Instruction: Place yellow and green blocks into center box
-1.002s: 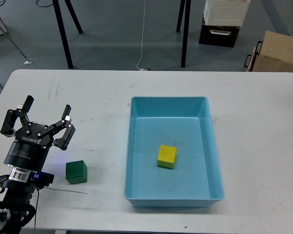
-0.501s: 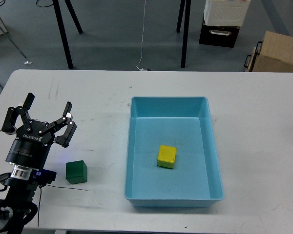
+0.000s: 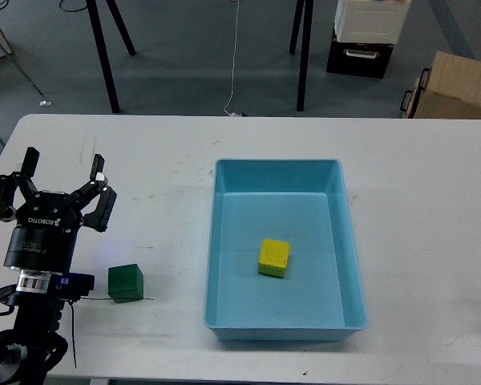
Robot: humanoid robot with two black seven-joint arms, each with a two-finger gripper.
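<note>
- The left gripper (image 3: pixel 51 191) is hovering over the table's (image 3: pixel 168 176) left side, fingers spread apart and holding nothing.
- The green block (image 3: pixel 126 283) is sitting on the table just near-right of that gripper — outside the tray (image 3: pixel 337 241), well left of it.
- The yellow block (image 3: pixel 274 257) is lying inside the tray (roughly mid-floor).

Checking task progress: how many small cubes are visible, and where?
2. The bright yellow plain cube lies inside the light-blue plastic tray; the dark green plain cube sits on the white table, left of the tray.
</note>
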